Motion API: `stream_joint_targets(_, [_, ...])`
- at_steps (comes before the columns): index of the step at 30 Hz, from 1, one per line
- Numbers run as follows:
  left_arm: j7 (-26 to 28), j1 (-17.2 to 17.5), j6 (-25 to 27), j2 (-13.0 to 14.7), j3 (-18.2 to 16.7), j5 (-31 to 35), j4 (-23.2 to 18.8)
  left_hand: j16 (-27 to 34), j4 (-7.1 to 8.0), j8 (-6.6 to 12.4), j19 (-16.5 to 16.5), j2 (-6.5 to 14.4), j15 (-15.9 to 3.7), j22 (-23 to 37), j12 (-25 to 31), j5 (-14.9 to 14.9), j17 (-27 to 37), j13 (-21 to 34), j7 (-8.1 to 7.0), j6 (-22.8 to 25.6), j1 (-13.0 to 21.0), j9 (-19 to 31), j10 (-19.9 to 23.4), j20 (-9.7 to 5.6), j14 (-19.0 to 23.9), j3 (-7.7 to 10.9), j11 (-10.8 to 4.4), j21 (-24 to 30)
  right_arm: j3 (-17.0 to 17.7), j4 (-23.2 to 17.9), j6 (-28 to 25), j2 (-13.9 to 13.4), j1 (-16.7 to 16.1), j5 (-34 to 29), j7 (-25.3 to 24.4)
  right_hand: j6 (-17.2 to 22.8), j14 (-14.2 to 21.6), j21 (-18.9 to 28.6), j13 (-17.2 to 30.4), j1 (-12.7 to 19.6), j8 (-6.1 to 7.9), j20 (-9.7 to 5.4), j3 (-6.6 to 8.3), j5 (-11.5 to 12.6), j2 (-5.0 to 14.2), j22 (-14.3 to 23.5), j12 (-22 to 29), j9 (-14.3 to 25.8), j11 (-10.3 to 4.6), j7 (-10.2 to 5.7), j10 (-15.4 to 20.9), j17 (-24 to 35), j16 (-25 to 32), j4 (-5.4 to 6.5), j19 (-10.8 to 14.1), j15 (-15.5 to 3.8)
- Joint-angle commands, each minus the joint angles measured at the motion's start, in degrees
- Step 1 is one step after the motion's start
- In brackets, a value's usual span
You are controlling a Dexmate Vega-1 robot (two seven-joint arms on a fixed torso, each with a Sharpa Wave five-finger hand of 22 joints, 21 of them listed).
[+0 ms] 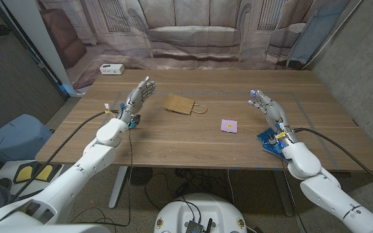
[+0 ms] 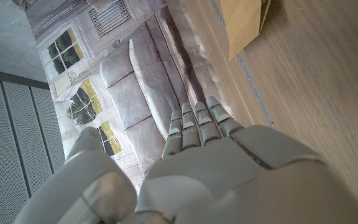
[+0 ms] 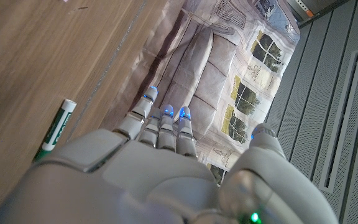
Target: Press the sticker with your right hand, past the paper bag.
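Observation:
A small purple sticker (image 1: pixel 229 125) with a yellow smiley lies on the wooden table (image 1: pixel 193 145), right of centre. A brown paper bag (image 1: pixel 180 104) lies flat to its left and farther back; its corner (image 2: pixel 244 22) appears in the left wrist view. My right hand (image 1: pixel 267 105) stands over the table to the right of the sticker, fingers straight and apart, holding nothing; its palm (image 3: pixel 135 168) fills the lower part of the right wrist view. My left hand (image 1: pixel 137 97) stands to the left of the bag, fingers extended, empty; its palm (image 2: pixel 216 168) shows in the left wrist view.
A white box (image 1: pixel 111 69) sits at the table's far left corner. A blue flat object (image 1: pixel 272 140) lies under my right wrist near the front edge. A green-and-white marker (image 3: pixel 55 130) lies on the table beside my right hand. A printed sofa backdrop (image 1: pixel 193 32) hangs behind the table.

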Motion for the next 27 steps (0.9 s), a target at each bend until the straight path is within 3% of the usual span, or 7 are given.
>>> stream_joint_targets(1, [0.57,0.56,0.35,-0.11,0.44,0.50,-1.44,-0.25,-0.30,0.08,0.23,0.39,0.12,0.17,0.07,0.04,0.06,-0.08,-0.07,0.67,0.19,0.34,0.43,-0.32,0.38,0.03,0.00,-0.20,1.20,-1.61,0.20,-0.06,-2.84,-5.92,-3.86,0.19,1.19,-0.03,0.01,-0.13,-0.26,0.48,-0.17,0.28,0.35,0.07,-0.05,0.20,-0.28,-0.57,0.72,-0.03,0.20,-0.33,1.11,0.01])
stream_joint_targets(7, [1.01,0.92,0.38,-0.04,0.42,0.75,-1.92,-0.27,-0.33,0.06,0.28,0.41,0.15,0.17,0.05,0.04,0.06,-0.12,-0.02,0.75,0.19,0.34,0.47,-0.32,0.44,0.01,0.06,-0.36,1.70,-2.65,-1.08,-0.15,-3.84,-9.74,-6.19,0.33,1.00,-0.34,-0.01,-0.16,-0.25,0.65,-0.24,0.27,0.30,0.07,-0.10,0.20,-0.52,-1.01,0.86,-0.09,0.04,-0.39,0.95,0.15])
stream_joint_targets(11, [0.93,1.05,0.26,-0.06,0.45,0.75,-1.98,-0.25,-0.35,0.07,0.33,0.43,0.17,0.17,0.06,0.04,0.06,-0.15,0.03,0.90,0.18,0.35,0.56,-0.31,0.56,0.00,0.20,-0.49,2.30,-4.08,-3.40,-0.18,-4.69,-15.94,-10.06,0.50,0.73,-0.55,-0.02,-0.14,-0.22,0.65,-0.27,0.27,0.30,0.07,-0.18,0.20,-0.70,-1.30,0.81,-0.13,-0.12,-0.44,0.81,0.16])
stream_joint_targets(27, [1.55,1.65,0.67,0.33,0.35,1.13,-3.07,-0.26,-0.43,0.00,0.50,0.51,0.32,0.18,0.02,0.03,0.06,-0.24,0.16,1.09,0.16,0.36,0.72,-0.22,0.85,-0.04,0.06,-0.93,1.87,-5.02,-6.42,0.63,-4.72,-29.32,-17.88,0.49,0.76,-1.02,-0.06,0.00,-0.36,0.48,-0.36,0.28,0.18,0.08,-0.49,0.20,-1.23,-2.59,0.50,-0.28,-0.28,-0.67,0.89,-0.17])
